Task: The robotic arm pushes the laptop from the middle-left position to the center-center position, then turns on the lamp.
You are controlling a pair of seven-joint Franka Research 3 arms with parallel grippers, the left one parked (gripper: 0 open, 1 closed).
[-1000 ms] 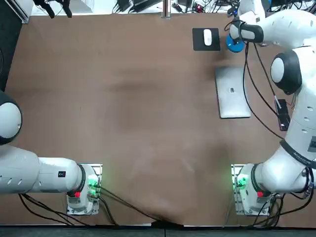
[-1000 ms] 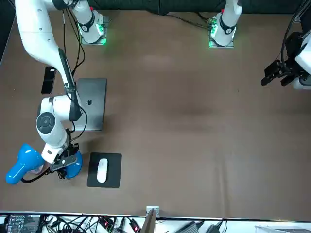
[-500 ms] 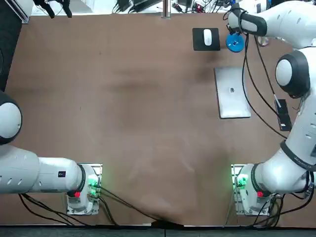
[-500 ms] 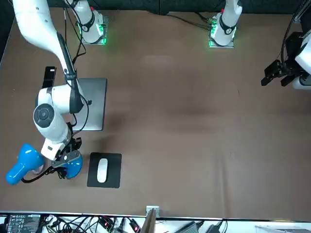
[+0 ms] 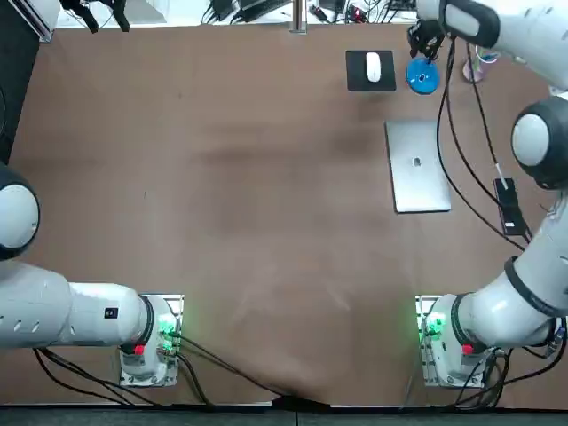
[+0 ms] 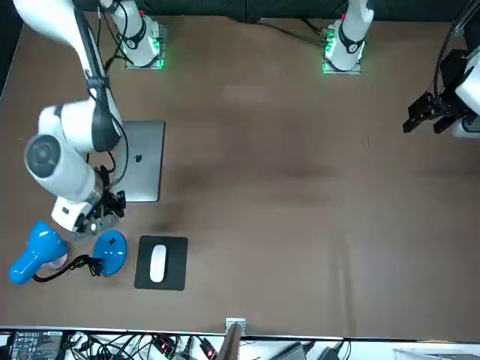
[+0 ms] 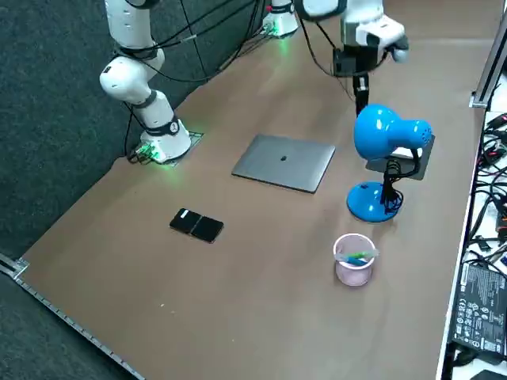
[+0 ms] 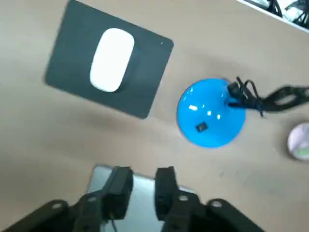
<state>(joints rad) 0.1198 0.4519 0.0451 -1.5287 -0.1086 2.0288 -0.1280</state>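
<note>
Lamp base clear; tool now higher

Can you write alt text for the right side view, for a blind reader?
A robot arm's hand hangs in the air close to a blue desk lamp on a brown table, not touching it. A closed grey laptop lies beside the lamp; a black phone and a pink cup sit nearer the camera.
</note>
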